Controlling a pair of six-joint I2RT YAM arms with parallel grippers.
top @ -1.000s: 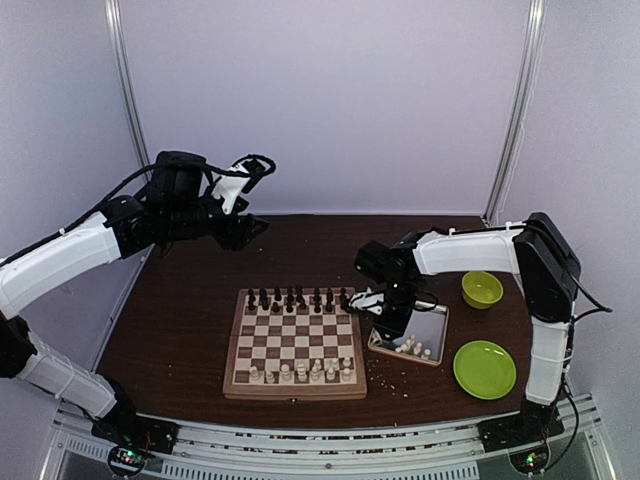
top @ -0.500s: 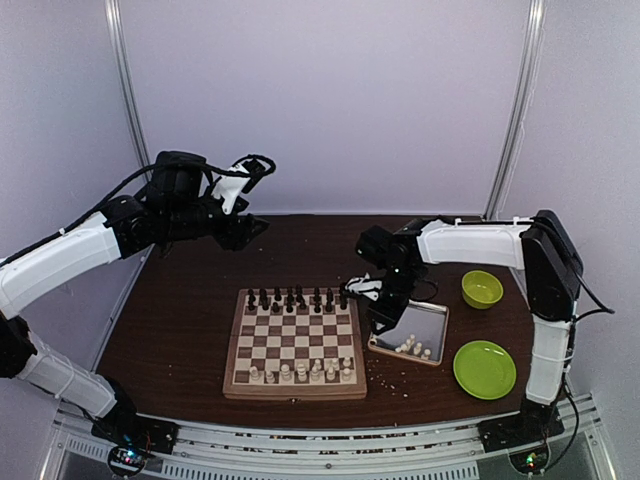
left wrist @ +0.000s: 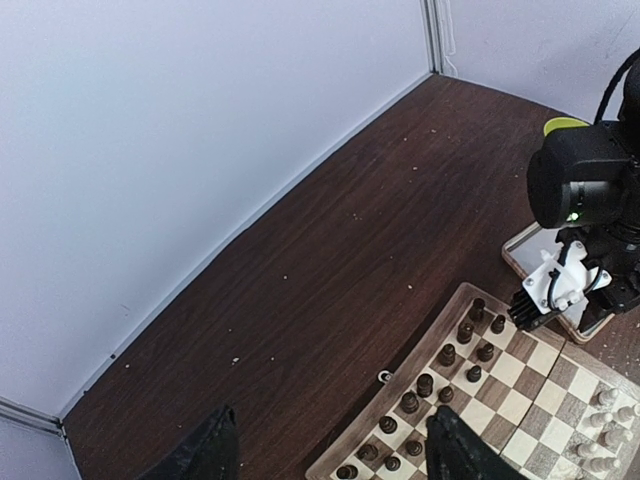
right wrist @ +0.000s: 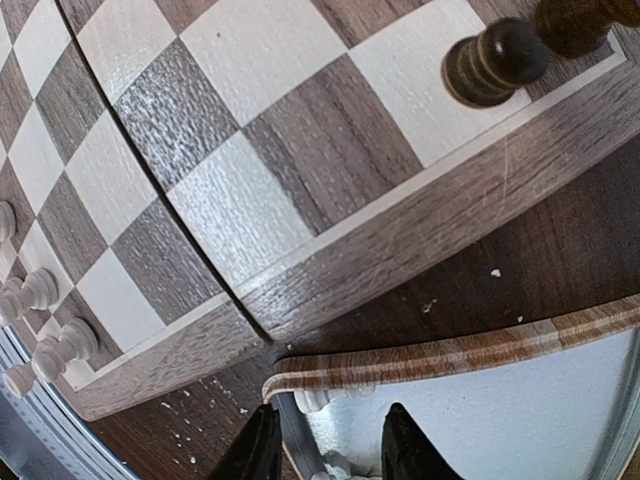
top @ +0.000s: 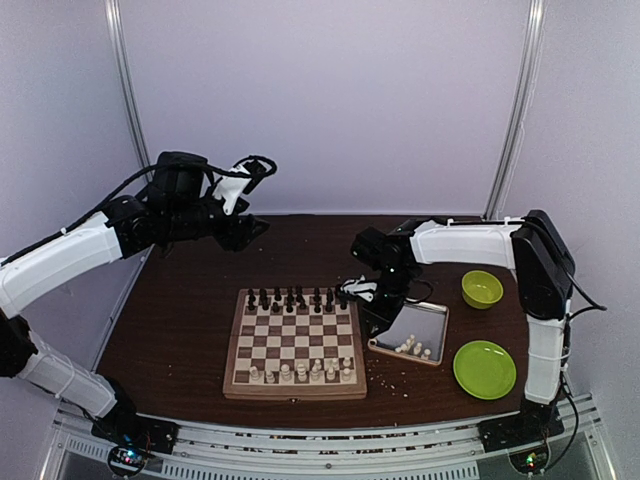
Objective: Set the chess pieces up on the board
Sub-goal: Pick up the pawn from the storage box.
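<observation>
Fetching step: some cream chess pieces (top: 412, 347) lie in the metal tray (top: 428, 322) at centre-right, and others line the bottom row of the board (top: 295, 391). The right hand (right wrist: 325, 450) hovers over the tray's edge, released and empty. The left hand (left wrist: 335, 455) hangs released at upper left. Next move, I judge: descend into the tray and clench one piece.

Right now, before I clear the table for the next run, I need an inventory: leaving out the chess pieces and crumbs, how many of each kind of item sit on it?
Board: 1
Metal tray: 1
Green bowl: 1
Green plate: 1
Total: 4
</observation>
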